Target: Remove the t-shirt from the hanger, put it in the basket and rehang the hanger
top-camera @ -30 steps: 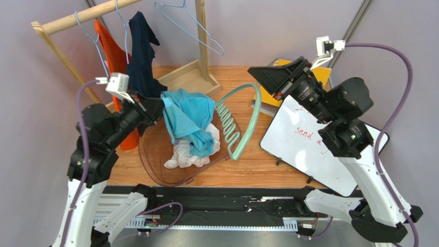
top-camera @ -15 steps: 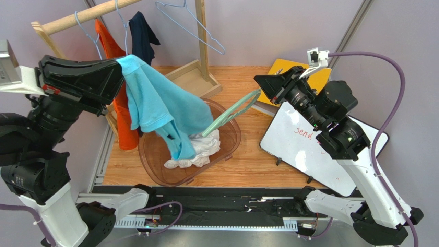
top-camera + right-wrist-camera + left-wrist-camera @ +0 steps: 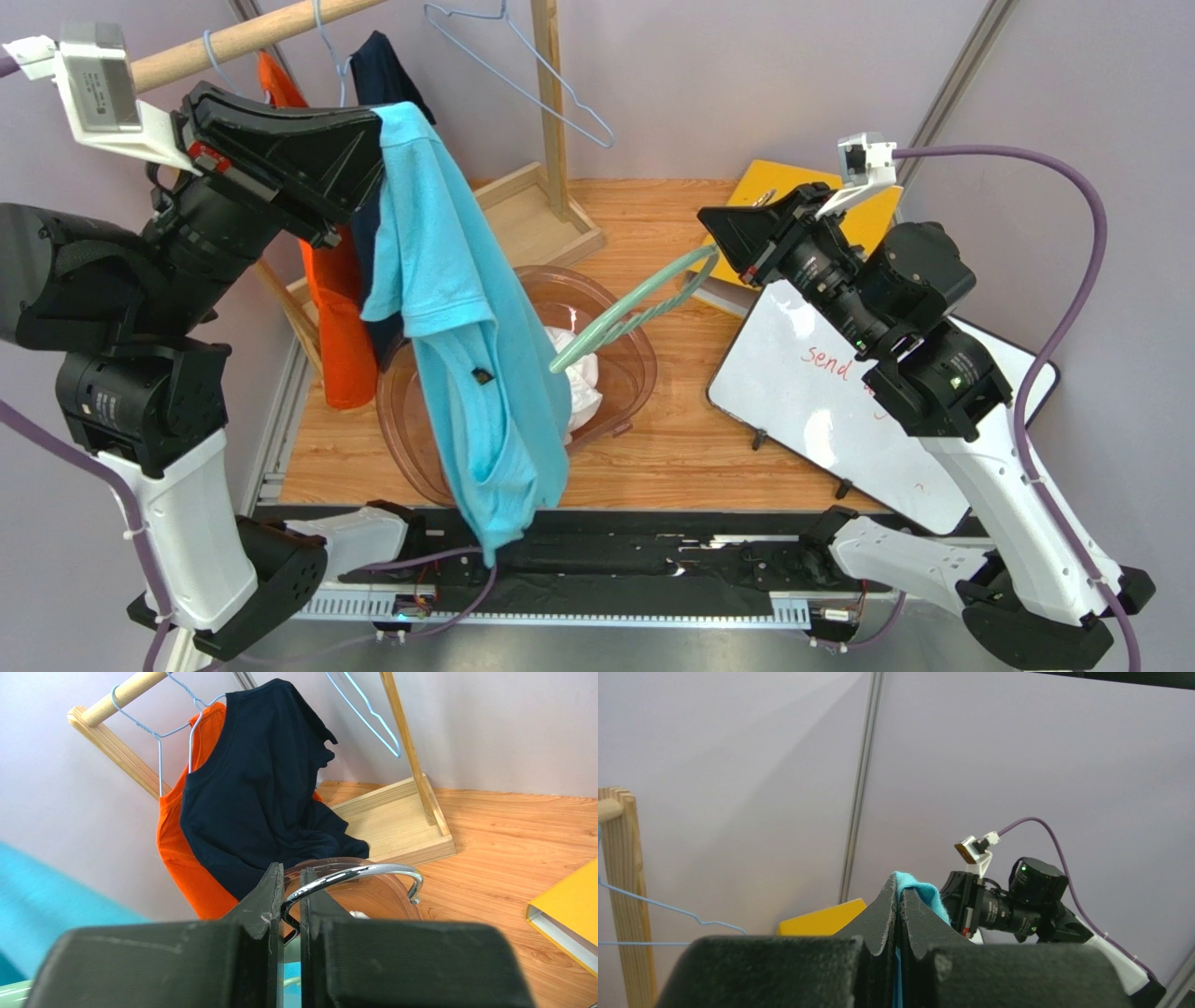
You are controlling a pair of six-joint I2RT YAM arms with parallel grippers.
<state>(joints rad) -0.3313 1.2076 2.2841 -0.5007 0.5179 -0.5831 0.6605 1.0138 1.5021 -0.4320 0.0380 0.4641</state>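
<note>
Since a second ago the blue t-shirt (image 3: 456, 336) has risen out of the brown basket (image 3: 634, 375) at centre frame and now hangs full length at left-centre, with the left gripper (image 3: 372, 140) clamped on its top edge at upper left. Right of centre, the right gripper (image 3: 718, 235) is closed on the green hanger (image 3: 638, 301) — its lower end just beside the shirt.

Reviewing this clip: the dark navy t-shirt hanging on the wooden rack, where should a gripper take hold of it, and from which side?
Probably best to pinch the dark navy t-shirt at its loose lower corner, which trails toward the wooden rack base, coming from the open table side. The orange t-shirt and the wall close off its far side.
</note>
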